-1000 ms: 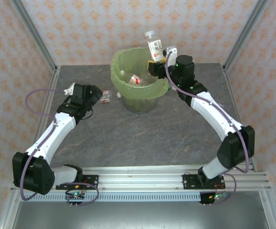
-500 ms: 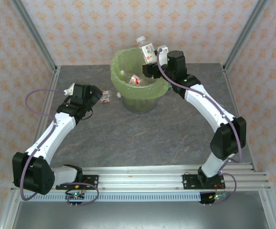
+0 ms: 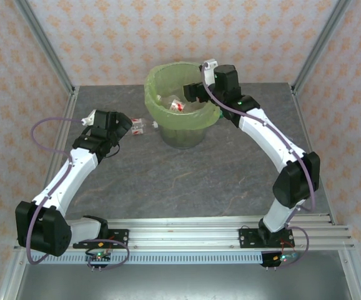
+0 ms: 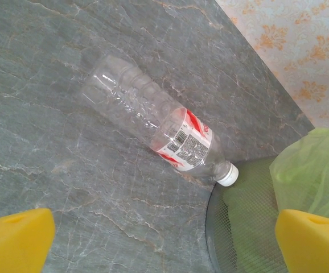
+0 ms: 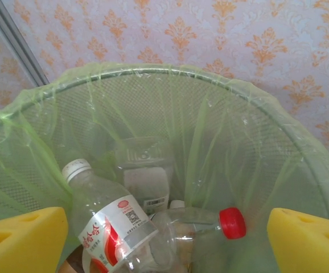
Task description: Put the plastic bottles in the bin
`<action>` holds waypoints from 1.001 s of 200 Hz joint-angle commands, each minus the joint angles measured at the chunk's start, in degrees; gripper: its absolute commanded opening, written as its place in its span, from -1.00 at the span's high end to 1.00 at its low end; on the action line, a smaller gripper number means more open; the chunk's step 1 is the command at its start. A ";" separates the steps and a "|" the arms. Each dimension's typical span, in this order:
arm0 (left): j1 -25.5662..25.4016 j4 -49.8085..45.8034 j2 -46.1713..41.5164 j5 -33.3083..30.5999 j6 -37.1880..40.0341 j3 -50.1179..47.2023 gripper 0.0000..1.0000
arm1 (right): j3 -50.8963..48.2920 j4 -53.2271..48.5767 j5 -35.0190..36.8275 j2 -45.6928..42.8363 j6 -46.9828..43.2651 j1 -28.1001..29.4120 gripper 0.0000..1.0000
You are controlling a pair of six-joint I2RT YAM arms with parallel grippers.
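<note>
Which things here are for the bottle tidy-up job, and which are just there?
For the job:
round grey bin lined with a light-green bag
clear plastic bottle with red-and-white label, lying beside the bin
white-capped clear bottle and red-capped clear bottle, inside the bin

Just there:
grey marbled tabletop
orange-patterned wallpaper
silver metal frame post

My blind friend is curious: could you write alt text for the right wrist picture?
Seen from above, the bin, lined with a light-green bag, holds several plastic bottles, including a white-capped bottle with a red-and-white label and a red-capped bottle. The right gripper is open and empty, its yellow fingers at the bottom corners.
</note>
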 commanded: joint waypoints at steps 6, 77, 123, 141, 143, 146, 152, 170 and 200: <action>0.89 -1.80 0.09 -1.39 1.41 0.44 -1.00 | -3.45 3.38 0.50 -6.48 1.86 0.31 -0.85; 2.25 -4.91 6.70 -1.53 10.79 8.72 -1.00 | -20.74 13.14 5.06 -22.25 6.59 0.34 -1.00; 6.87 -2.65 16.29 8.60 18.53 16.14 -1.00 | -32.04 16.88 11.36 -33.17 8.72 0.26 -0.98; 8.83 -5.35 23.00 13.48 23.73 22.62 -1.00 | -35.98 19.47 15.01 -36.08 10.06 0.30 -0.98; 9.06 -5.87 23.79 13.92 24.13 23.54 -1.00 | -36.48 19.74 15.55 -36.47 10.22 0.32 -0.98; 9.39 -6.89 25.03 14.36 24.54 24.71 -1.00 | -36.88 19.88 16.07 -36.78 10.37 0.30 -0.98; 10.11 -7.83 27.29 16.15 25.32 26.90 -1.00 | -37.67 20.00 16.82 -37.46 10.54 0.26 -0.98; 12.23 -10.17 33.43 23.18 28.04 32.65 -1.00 | -38.79 19.25 18.30 -38.81 11.16 0.24 -0.98; 14.09 -13.94 43.58 26.39 30.55 41.76 -1.00 | -39.50 17.67 19.20 -39.88 11.46 0.25 -0.98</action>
